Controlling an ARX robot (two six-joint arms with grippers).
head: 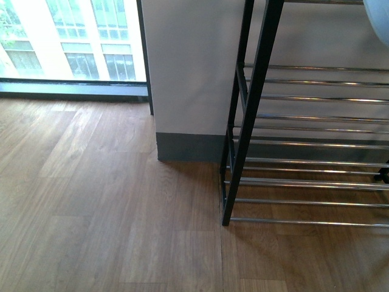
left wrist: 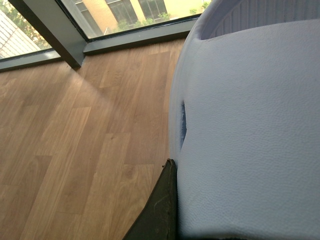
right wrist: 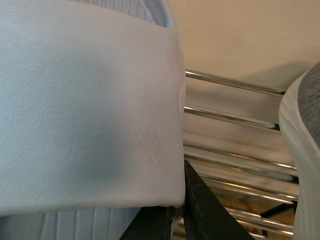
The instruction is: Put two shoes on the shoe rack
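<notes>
the knee-high shoe rack with black metal side frame and thin chrome bars (head: 252, 121) fills the front view from 1 to 4 o'clock. a pale blue one-piece rubber slide (left wrist: 250, 135) fills the left wrist view, a dark finger (left wrist: 160, 210) pressed to its strap edge. another pale slide (right wrist: 85, 110) is pinched by the right gripper (right wrist: 182, 212) before the bars. both look light, soft and bendy; the strap edge seems the best hold.

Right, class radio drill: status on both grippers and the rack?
Left gripper shut on pale blue slide. Right gripper shut on second slide, at shoe rack. Nothing blocking seen.
</notes>
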